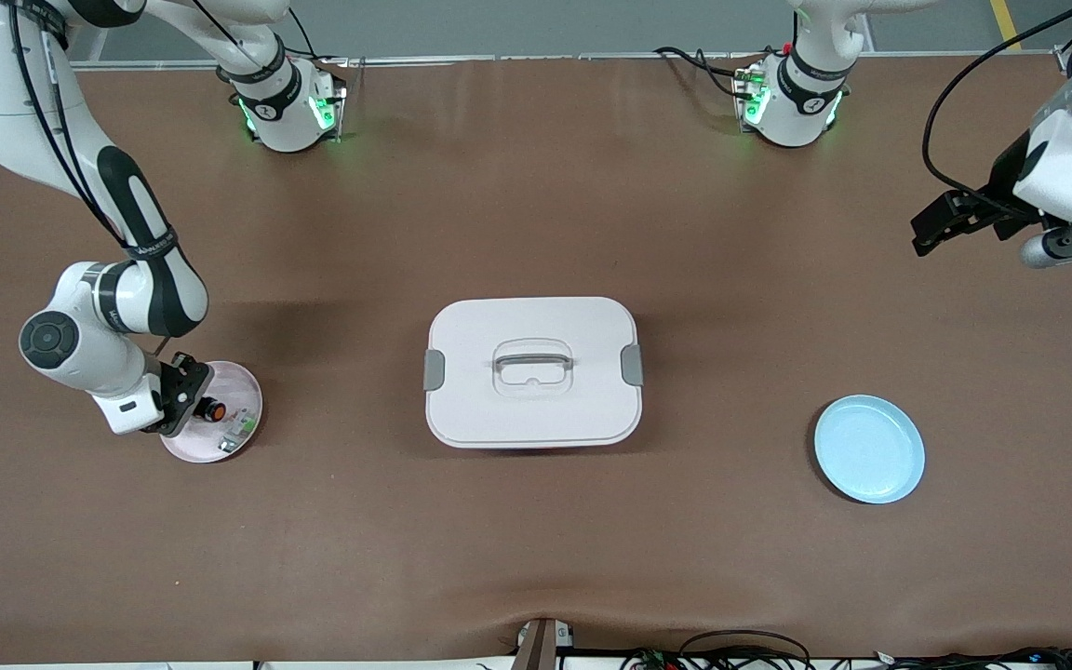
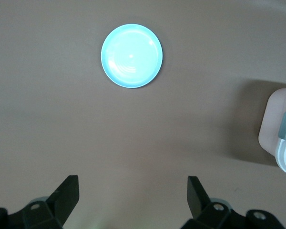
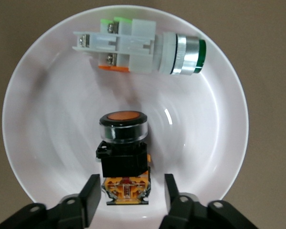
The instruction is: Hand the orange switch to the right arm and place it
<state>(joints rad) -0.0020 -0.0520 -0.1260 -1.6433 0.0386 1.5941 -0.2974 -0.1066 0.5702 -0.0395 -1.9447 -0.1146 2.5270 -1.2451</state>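
Two arms, and the orange switch now delivered: the table [image 1: 536, 568] carries a big white lidded box [image 1: 533, 372] mid-way between them, a blue plate [image 1: 869, 448] sitting bare toward the left arm's end, and a pink plate [image 1: 243, 437] under the right tool [image 1: 194, 398].

That right tool hangs low over the pink plate with its fingers spread moderately, the orange switch [image 1: 211, 408] lying on the plate just ahead of them. My read: the grasp is only now being released, so pickup, hand-over and placing are all done.

Over at the left arm's end, the left tool [image 1: 941, 226] waits high above bare table, fingers spread wide and holding nothing.

Now the wrist views earn their keep. From the right wrist, the orange switch [image 3: 123, 155] lies with its tail end between the fingertips [image 3: 91, 191], apparently let go, cap pointing away, and a green-and-white switch [image 3: 140, 46] lies farther out on the same plate. The front camera shows that pair only as specks. From the left wrist, the blue plate [image 2: 131, 56] lies ahead of the open left tool [image 2: 133, 193].
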